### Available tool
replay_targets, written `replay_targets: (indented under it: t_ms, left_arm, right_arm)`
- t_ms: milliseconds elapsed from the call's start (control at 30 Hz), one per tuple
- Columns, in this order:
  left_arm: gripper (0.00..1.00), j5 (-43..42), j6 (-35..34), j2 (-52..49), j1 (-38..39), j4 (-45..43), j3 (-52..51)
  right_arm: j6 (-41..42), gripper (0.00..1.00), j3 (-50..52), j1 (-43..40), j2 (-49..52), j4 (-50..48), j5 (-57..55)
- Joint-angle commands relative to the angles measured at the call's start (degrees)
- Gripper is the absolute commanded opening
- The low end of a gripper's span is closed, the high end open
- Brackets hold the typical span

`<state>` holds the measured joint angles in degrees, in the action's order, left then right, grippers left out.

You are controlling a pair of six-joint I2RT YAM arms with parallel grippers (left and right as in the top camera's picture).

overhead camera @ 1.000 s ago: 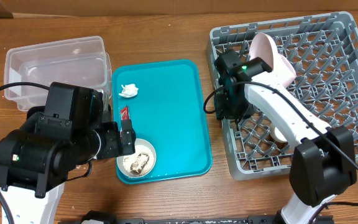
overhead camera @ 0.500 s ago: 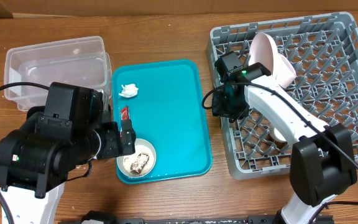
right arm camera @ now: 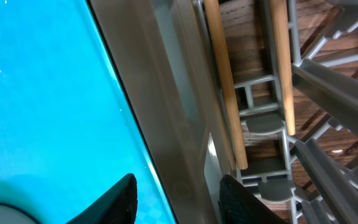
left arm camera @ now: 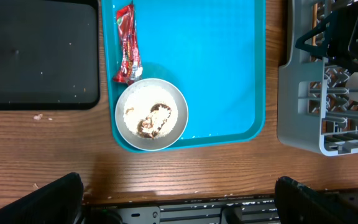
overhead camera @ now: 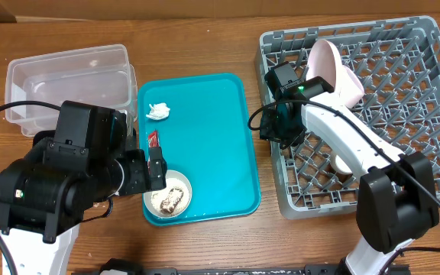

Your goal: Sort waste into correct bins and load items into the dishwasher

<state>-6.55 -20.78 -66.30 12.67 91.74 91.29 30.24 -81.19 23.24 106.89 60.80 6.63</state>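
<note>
A white bowl (overhead camera: pixel 168 195) with rice-like scraps sits at the front left of the teal tray (overhead camera: pixel 205 99). It also shows in the left wrist view (left arm camera: pixel 151 115). A red wrapper (left arm camera: pixel 127 43) lies beside it and a crumpled tissue (overhead camera: pixel 157 111) lies further back. The pinkish plate (overhead camera: pixel 325 67) stands upright in the grey dish rack (overhead camera: pixel 403 53). Two chopsticks (right arm camera: pixel 224 81) lie inside the rack. My right gripper (right arm camera: pixel 179 202) is open and empty, straddling the rack's left wall (right arm camera: pixel 160 106). My left gripper (left arm camera: pixel 179 208) is open wide and empty, high above the table's front edge.
A clear tub (overhead camera: pixel 67 76) stands at the back left. A black tray (left arm camera: pixel 39 56) lies left of the teal tray, hidden under my left arm in the overhead view. A white cup-like shape (overhead camera: pixel 344 163) shows in the rack, partly under my right arm.
My right gripper has shifted slightly left and toward the back, to the rack's left wall. The left arm has not moved.
</note>
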Motion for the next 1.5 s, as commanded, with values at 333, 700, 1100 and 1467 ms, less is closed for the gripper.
replay_targets:
  t_ms: [333,700,1100,1467]
  left_arm:
    - [1.00,0.76,0.90,-0.07,0.20,-0.11,0.72]
    - [1.00,0.76,0.90,-0.07,0.20,-0.11,0.72]
    - [1.00,0.76,0.90,-0.07,0.20,-0.09,0.72]
    - [1.00,0.76,0.90,-0.07,0.20,-0.11,0.72]
  right_arm:
    - [-10.86,0.56,-6.58,1.11,-19.43,0.76,2.97]
    - [-23.91,1.00,-6.62,1.88,-42.71,10.64,11.45]
    - [-25.00,1.00,-6.60,1.88,-51.58,16.48,-0.70]
    - [-39.91,1.00,1.03,1.77,-54.82,-2.49,-0.92]
